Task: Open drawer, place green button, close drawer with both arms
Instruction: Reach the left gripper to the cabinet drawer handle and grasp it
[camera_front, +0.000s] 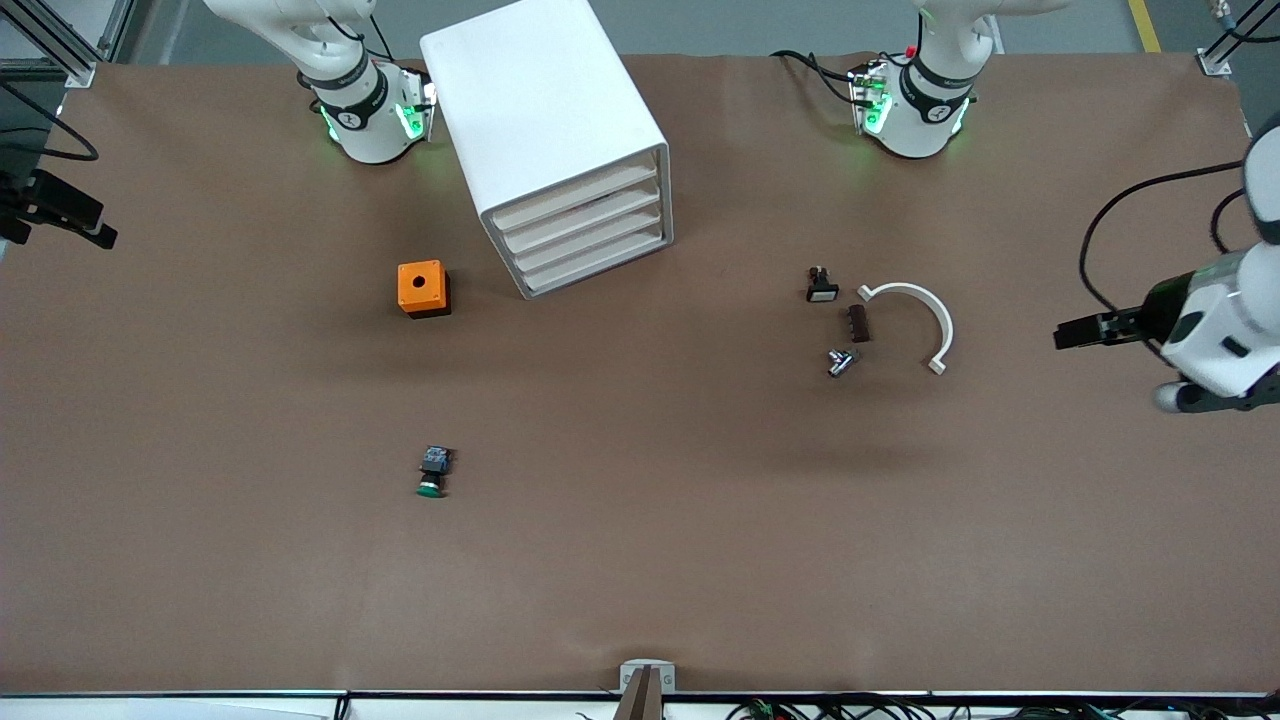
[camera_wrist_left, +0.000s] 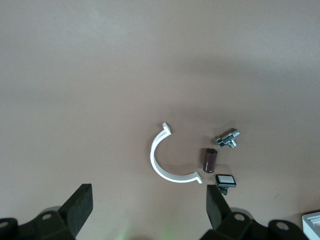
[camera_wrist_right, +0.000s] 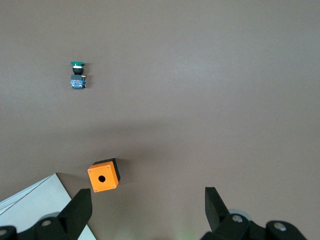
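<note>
The white four-drawer cabinet (camera_front: 545, 120) stands between the arms' bases; its third drawer (camera_front: 592, 248) is shut. The green-capped button (camera_front: 432, 473) lies on its side on the table, nearer the front camera than the orange box; it also shows in the right wrist view (camera_wrist_right: 77, 75). My left gripper (camera_front: 1068, 337) hangs high at the left arm's end of the table, open and empty (camera_wrist_left: 148, 200). My right gripper (camera_front: 88, 225) hangs high at the right arm's end, open and empty (camera_wrist_right: 148, 200).
An orange box with a hole (camera_front: 423, 288) sits beside the cabinet (camera_wrist_right: 104, 176). Toward the left arm's end lie a white arc (camera_front: 915, 315), a brown cylinder (camera_front: 858, 323), a metal fitting (camera_front: 842, 361) and a black button with a white cap (camera_front: 821, 286).
</note>
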